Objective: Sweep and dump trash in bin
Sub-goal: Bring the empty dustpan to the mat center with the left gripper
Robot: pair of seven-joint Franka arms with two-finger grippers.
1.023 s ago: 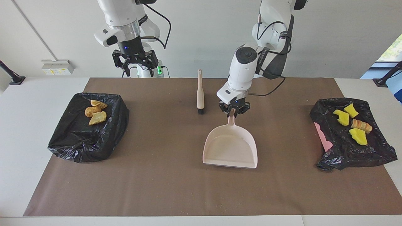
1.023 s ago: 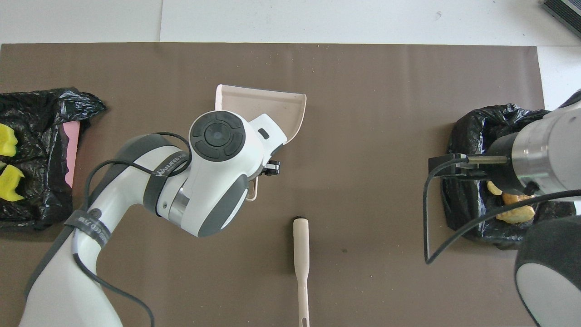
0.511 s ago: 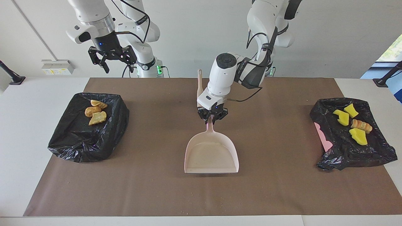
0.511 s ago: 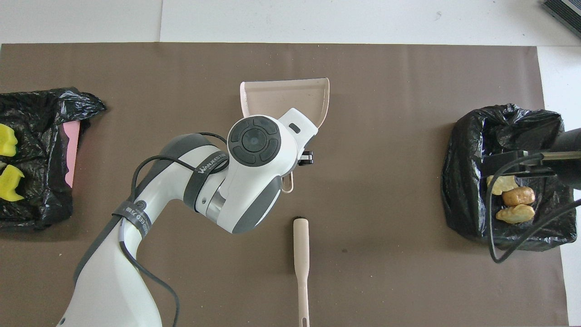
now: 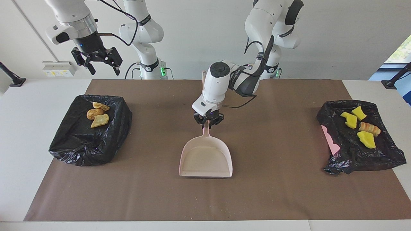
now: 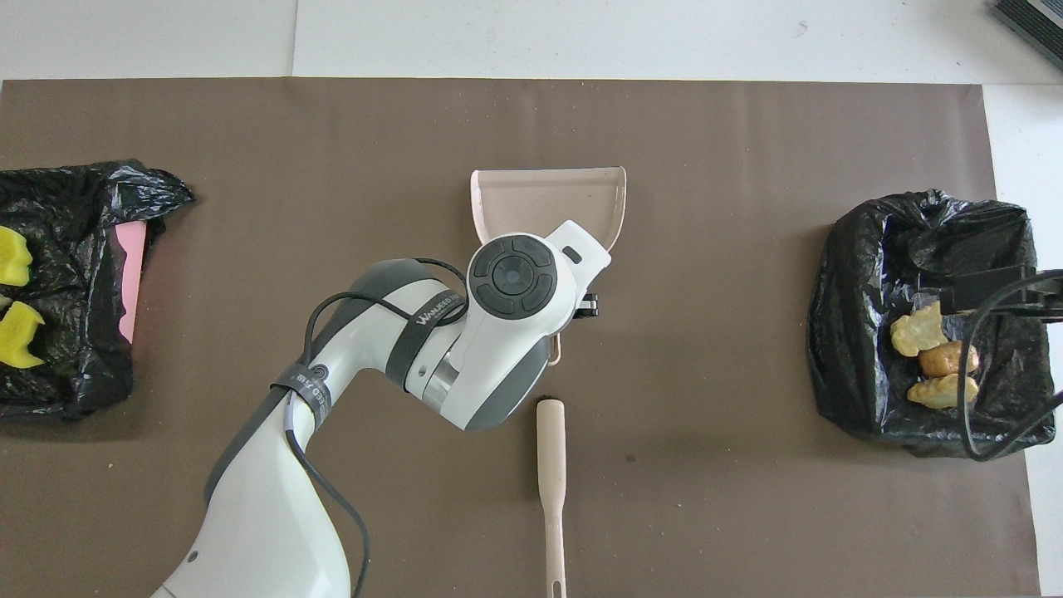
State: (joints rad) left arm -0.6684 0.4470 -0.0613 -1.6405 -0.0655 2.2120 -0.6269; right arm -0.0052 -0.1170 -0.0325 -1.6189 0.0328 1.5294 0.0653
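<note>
My left gripper (image 5: 208,122) is shut on the handle of the pale pink dustpan (image 5: 205,160), whose empty tray sits low at the middle of the brown mat, mouth away from the robots. From overhead the wrist hides the grip, and only the dustpan (image 6: 548,195) tray and the handle's end show. Three tan bread chunks (image 5: 98,115) lie in the black-bagged bin (image 5: 86,147) at the right arm's end. Yellow sponge pieces (image 5: 350,119) and a striped pastry (image 5: 369,128) lie on the black-bagged bin (image 5: 362,157) at the left arm's end. My right gripper (image 5: 96,60) hangs open and empty, high above the table's edge by the first bin.
The brush (image 6: 551,465) lies on the mat nearer to the robots than the dustpan, its handle pointing at them. A pink edge (image 5: 330,141) shows under the bag at the left arm's end. Fine crumbs dot the brown mat (image 5: 289,199).
My left gripper has carried the dustpan sideways toward the right arm's end, to the mat's middle. The right arm has lifted and swung outward over its own end of the table.
</note>
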